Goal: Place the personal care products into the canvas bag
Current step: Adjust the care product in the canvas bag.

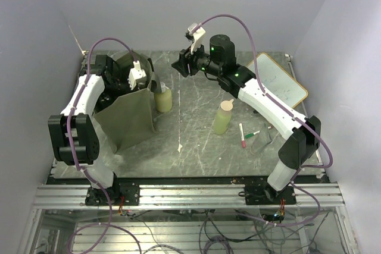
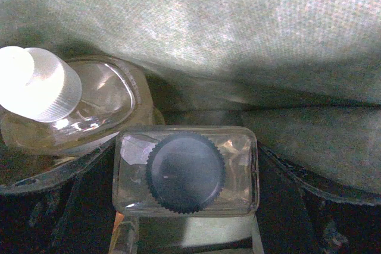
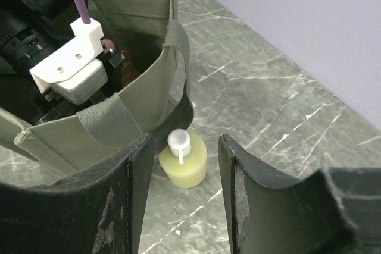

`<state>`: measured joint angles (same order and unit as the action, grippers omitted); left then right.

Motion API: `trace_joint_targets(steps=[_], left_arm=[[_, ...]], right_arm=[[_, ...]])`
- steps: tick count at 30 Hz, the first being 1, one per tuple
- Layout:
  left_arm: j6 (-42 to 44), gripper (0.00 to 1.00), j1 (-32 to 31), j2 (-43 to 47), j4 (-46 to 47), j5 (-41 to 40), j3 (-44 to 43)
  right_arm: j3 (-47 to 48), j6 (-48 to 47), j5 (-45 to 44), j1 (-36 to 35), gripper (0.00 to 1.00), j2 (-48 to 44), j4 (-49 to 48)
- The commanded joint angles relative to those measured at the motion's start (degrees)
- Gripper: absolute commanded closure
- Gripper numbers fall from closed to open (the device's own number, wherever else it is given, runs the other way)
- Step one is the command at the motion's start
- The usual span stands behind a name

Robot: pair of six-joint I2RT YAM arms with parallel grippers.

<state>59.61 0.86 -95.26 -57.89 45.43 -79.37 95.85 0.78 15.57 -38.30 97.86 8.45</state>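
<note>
Closest under the left wrist camera sits a clear square plastic bottle with a black ribbed cap [image 2: 186, 172], cap toward the lens, inside the olive-green canvas bag [image 2: 238, 28]. It fills the gap of the left end effector [image 2: 186, 185] — the dark fingers [image 2: 41, 218] lie against its two sides, so the jaws look closed on it. Close against its left corner leans a clear rounded plastic bottle with a white ribbed cap [image 2: 71, 108], resting on the bag's fabric wall.

From above, the bag stands upright at the left of the grey-green marbled counter [image 1: 196, 153], with the left arm reaching down into its mouth. A pale yellow-green plastic bottle with a white cap [image 3: 183, 162] stands upright on the counter just beside the bag's right wall. The right end effector [image 3: 184, 141] hangs raised above the counter, empty, its black fingers [image 3: 77, 206] a moderate way apart — the yellow-green bottle shows in the gap between them, well below. A light green plastic bottle with a beige cap [image 1: 222, 118] stands farther right, near a red marker pen [image 1: 242, 135] and a green marker pen [image 1: 252, 134].
</note>
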Motion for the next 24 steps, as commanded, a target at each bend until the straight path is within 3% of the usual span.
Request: trace_joint_targets(steps=[1, 4, 18, 24], left_arm=[[-0.1, 0.61, -1.0, 2.7, 4.4, 3.4, -0.6], [-0.2, 0.5, -1.0, 2.9, 4.6, 3.0, -0.5], [-1.9, 0.32, -1.0, 3.9, 5.8, 2.5, -1.2], [-1.9, 0.29, -1.0, 4.7, 5.3, 2.2, -2.3]], right_arm=[[-1.0, -0.9, -0.6, 0.2, 0.53, -2.3, -0.6], [-1.3, -1.0, -0.6, 0.2, 0.52, -2.5, -0.5], [-1.0, -0.6, 0.0, 0.3, 0.52, -2.2, -0.2], [-1.5, -0.9, -0.1, 0.2, 0.51, -2.3, -0.3]])
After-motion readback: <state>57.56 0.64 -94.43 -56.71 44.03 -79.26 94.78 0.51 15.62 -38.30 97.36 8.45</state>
